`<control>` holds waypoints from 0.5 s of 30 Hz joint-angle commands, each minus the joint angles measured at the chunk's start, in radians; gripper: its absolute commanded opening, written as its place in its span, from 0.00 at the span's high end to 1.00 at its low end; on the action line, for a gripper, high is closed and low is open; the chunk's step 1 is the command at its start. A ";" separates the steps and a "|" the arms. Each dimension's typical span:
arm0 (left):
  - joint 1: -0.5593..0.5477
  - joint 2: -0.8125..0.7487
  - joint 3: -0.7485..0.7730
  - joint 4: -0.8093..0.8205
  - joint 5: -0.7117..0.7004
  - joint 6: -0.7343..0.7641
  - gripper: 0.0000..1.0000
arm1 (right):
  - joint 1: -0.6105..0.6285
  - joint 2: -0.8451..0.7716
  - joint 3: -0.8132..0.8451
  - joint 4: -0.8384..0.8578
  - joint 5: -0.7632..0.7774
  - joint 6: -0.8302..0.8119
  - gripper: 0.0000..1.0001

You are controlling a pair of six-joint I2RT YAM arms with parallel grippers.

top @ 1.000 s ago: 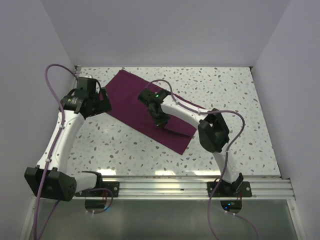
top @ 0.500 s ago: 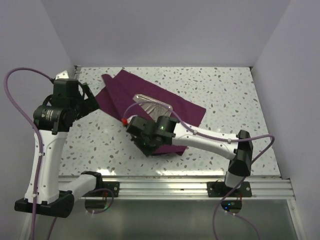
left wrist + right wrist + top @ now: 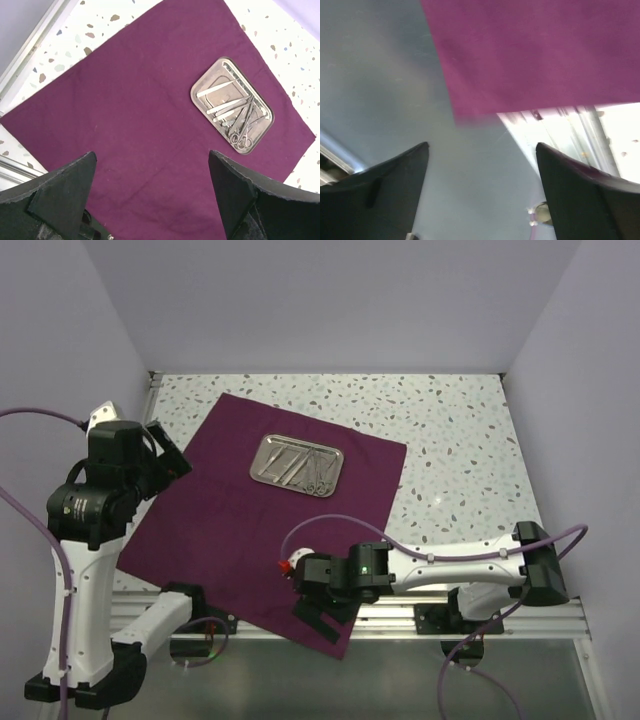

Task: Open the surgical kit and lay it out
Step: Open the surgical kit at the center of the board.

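Top view: the dark purple-maroon cloth wrap (image 3: 230,540) lies spread flat, with the shiny rectangular steel tray (image 3: 297,464) of slim steel instruments (image 3: 300,470) on its far half and its near corner at the right gripper (image 3: 320,617); left wrist view: the left gripper (image 3: 151,155) is spread and empty above the cloth; right wrist view: the fingers (image 3: 395,175) are spread, with the cloth corner just beyond them, not gripped.

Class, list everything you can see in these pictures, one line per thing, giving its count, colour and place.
cloth: one, dark purple, spread flat on the table, near corner hanging past the near edge
tray: one, shiny steel, on the cloth's far half
instruments: several, steel, lying inside the tray
table: one, white with speckles, under the cloth
left claw: one, black, open, above the cloth's left side
right claw: one, black, open, by the cloth's near corner
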 commanded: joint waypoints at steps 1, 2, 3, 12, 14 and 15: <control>-0.002 0.033 -0.008 -0.009 0.007 -0.034 0.03 | -0.002 -0.016 0.028 -0.082 0.136 0.038 0.02; -0.002 0.045 -0.003 -0.009 0.004 -0.031 0.03 | -0.004 -0.013 0.063 -0.103 0.176 0.047 0.02; -0.002 0.053 -0.003 -0.004 0.002 -0.026 0.03 | -0.008 -0.008 0.086 -0.147 0.217 0.064 0.02; -0.002 0.160 -0.060 0.126 0.016 0.090 0.02 | -0.510 -0.089 0.073 -0.079 0.115 0.116 0.02; -0.002 0.191 -0.078 0.159 0.011 0.131 0.02 | -0.615 -0.086 0.056 -0.048 0.100 0.110 0.02; -0.002 0.205 -0.081 0.172 0.013 0.144 0.02 | -0.693 -0.050 0.069 -0.040 0.110 0.097 0.01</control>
